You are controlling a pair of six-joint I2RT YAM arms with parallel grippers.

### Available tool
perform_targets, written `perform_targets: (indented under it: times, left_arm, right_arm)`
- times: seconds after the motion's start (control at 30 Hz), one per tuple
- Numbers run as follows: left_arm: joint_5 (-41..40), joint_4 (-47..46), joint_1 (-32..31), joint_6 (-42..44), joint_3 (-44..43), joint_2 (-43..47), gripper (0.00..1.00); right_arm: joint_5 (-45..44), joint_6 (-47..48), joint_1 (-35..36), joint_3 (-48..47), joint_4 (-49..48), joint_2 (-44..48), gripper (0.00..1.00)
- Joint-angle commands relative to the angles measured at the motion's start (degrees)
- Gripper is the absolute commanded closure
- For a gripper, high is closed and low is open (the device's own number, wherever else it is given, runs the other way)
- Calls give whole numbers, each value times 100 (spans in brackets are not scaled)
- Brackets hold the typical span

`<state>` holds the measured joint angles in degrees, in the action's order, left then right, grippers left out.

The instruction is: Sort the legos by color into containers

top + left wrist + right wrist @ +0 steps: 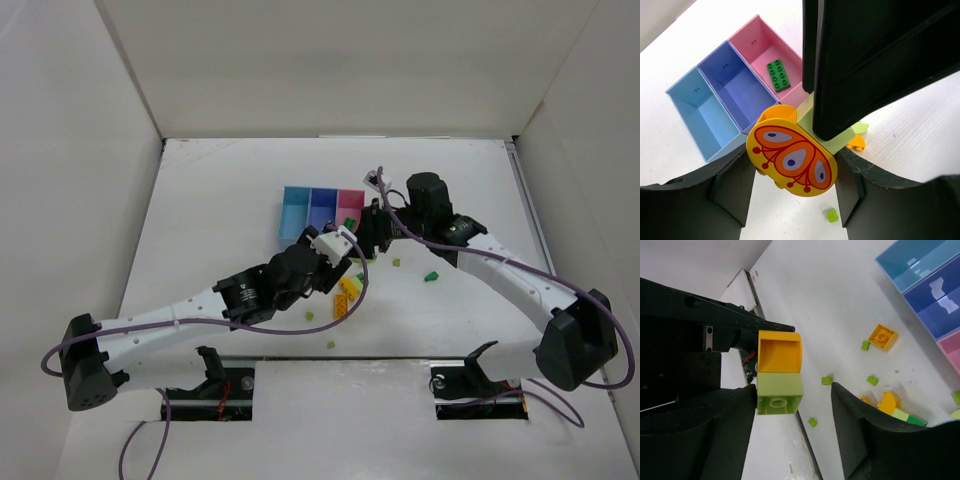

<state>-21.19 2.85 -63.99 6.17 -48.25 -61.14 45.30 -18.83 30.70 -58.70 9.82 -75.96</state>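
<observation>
Left end effector [795,172] clamps glossy rounded yellow lego [790,150]; right end effector [795,395] stands with jaws apart.

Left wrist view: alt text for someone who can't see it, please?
A rounded yellow piece with a red-orange butterfly pattern, stuck to a lime green brick, is clamped in the left pincer, the other arm's black finger beside it. Behind, a tray of light blue, periwinkle and pink bins holds one dark green brick, in the pink bin.
</observation>
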Motion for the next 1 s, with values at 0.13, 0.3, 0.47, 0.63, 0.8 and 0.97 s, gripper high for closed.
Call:
perform_targets:
  times: [0.13,0.3,0.47,0.63,0.8,0.97]
  left_arm:
    - [-263,-514,0,-99,-202,-20,95]
    - [-430,-715,0,-99,-255,-20,95]
    - [-499,-716,0,-99,-255,-20,95]
    - [-869,-663,0,-485,-62,155,95]
    - [-1001,-479,0,-828,113,260,95]
    - [-948,-285,264,-1031,114,261,95]
  right_arm:
    - [-127,2,182,-265,-130,-94,52]
    - [-22,2,182,-265,-130,-94,62]
    - [111,2,104,-265,-130,-147,98]
    - [111,116,-581,-98,-130,274,100]
    - [50,406,-1530,34,370,679,100]
    - [49,477,-2208,148,424,934,100]
